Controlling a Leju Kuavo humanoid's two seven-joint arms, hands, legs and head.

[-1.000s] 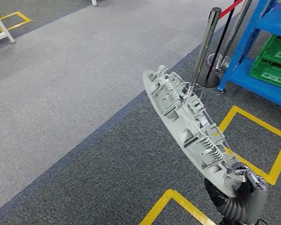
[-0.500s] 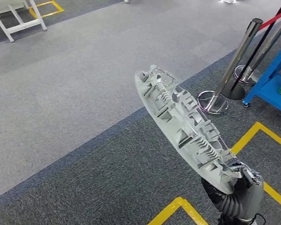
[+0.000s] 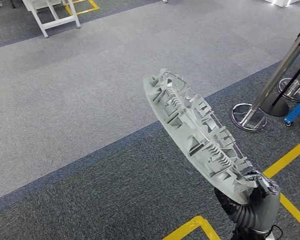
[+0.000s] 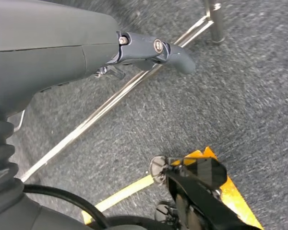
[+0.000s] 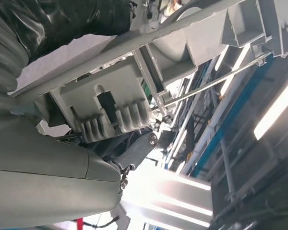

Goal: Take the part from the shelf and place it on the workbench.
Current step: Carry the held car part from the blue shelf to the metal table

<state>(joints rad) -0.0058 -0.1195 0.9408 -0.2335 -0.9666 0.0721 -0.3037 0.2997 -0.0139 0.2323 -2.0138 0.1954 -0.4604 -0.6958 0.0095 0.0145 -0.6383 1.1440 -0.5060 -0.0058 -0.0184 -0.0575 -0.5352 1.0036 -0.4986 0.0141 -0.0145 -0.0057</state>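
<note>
The part (image 3: 193, 130) is a long, pale grey plastic moulding with ribs and clips on its upper face. It sticks out up and to the left over the carpet in the head view. My right hand (image 3: 260, 200) grips its near end at the lower right. The right wrist view shows the part's ribbed underside (image 5: 113, 105) close above my right hand (image 5: 44, 177). My left hand (image 4: 99, 48) hangs over the dark carpet with its thumb stretched out and nothing in it.
Chrome barrier posts on round bases (image 3: 248, 116) stand at the right, beside a blue shelf foot (image 3: 297, 112). Yellow tape lines (image 3: 288, 160) mark the dark carpet near me. A white frame's legs (image 3: 52, 12) stand at the far left beyond a lighter carpet strip.
The whole view has swung left, so the camera moved: the blue shelf and posts slid off to the right and the white frame came in. The part stays in my right hand.
</note>
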